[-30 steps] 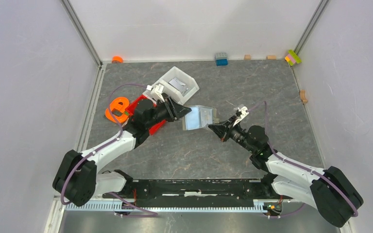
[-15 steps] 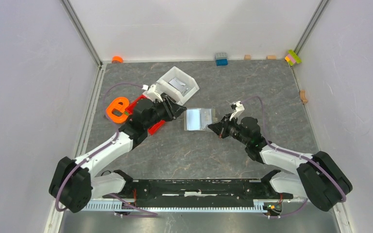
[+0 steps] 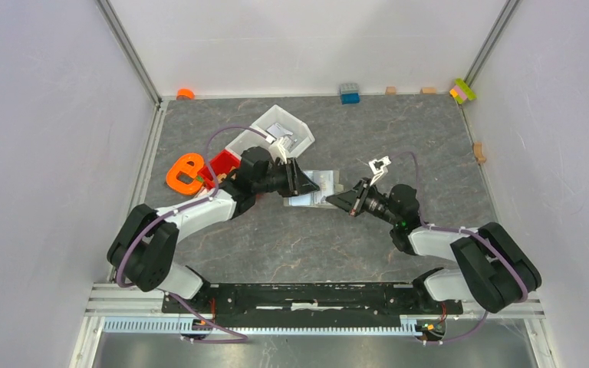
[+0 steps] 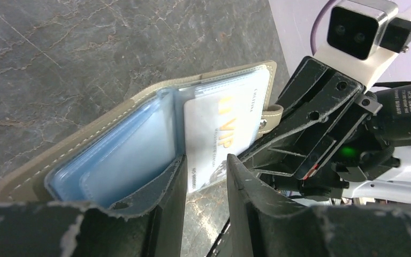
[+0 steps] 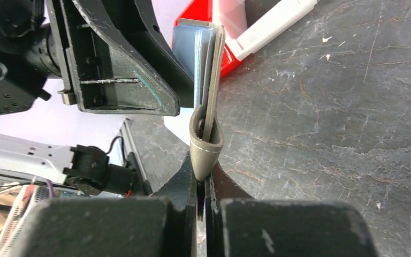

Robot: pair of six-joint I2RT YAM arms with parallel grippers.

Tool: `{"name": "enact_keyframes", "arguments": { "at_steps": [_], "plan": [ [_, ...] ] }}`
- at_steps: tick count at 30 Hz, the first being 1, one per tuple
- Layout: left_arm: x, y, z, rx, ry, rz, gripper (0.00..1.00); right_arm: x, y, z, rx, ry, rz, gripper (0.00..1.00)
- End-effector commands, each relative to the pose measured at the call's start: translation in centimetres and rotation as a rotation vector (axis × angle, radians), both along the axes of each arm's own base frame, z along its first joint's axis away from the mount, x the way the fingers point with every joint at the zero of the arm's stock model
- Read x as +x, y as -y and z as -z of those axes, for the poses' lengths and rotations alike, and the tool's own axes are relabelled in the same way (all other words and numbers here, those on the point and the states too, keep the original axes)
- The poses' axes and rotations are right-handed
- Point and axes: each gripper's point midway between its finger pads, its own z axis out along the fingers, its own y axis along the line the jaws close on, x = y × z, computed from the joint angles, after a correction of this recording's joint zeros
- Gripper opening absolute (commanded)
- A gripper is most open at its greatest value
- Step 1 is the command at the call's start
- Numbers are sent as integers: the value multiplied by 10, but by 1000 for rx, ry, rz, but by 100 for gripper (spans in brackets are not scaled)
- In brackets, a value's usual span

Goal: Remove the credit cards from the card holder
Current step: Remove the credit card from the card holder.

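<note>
Two credit cards are sitting in the open card holder: a white card with gold letters, which is sticking a little out of its pocket, and a pale blue card, which is lying deeper behind clear plastic. The card holder is hanging between the two arms near the middle of the table, and it seems not to be resting on it.

The left fingers are standing apart around the lower edge of the white card and are not pinching it yet. The right fingers are pressing together on a narrow grey-brown edge of the card holder, and nothing else is supporting it.

This small hold is looking like the weak point. If the pocket is tight, a pull on the card may be dragging the whole holder along, so that it is slipping out of the right fingers or turning in them. The left fingers are also sitting very near the clear plastic, so they may be catching the pocket together with the card. A thin card caught only at its edge may be bending or sliding away. The red bin is lying just beside the left arm, so a long pull backward may be knocking it.
</note>
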Motion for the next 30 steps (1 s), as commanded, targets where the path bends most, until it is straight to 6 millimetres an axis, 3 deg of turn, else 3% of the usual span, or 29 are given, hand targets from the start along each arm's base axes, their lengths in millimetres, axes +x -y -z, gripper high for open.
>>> {"name": "enact_keyframes", "arguments": {
  "at_steps": [1, 9, 14, 21, 26, 30],
  "plan": [
    [2, 10, -27, -57, 57, 49, 40, -11, 0, -40, 164, 83, -61, 0],
    [1, 10, -28, -59, 58, 55, 46, -16, 4, -51, 230, 93, -73, 0],
    [-7, 19, -36, -130, 54, 123, 32, -18, 4, -56, 249, 106, -88, 0],
    [-22, 27, -64, -291, 94, 212, 17, -23, 3, -61, 271, 123, -116, 0],
    [-28, 26, -75, -331, 126, 227, 6, -23, 4, -61, 277, 126, -116, 15],
    [-25, 25, -72, -323, 117, 213, 2, -22, 8, -63, 283, 138, -103, 26]
  ]
}}
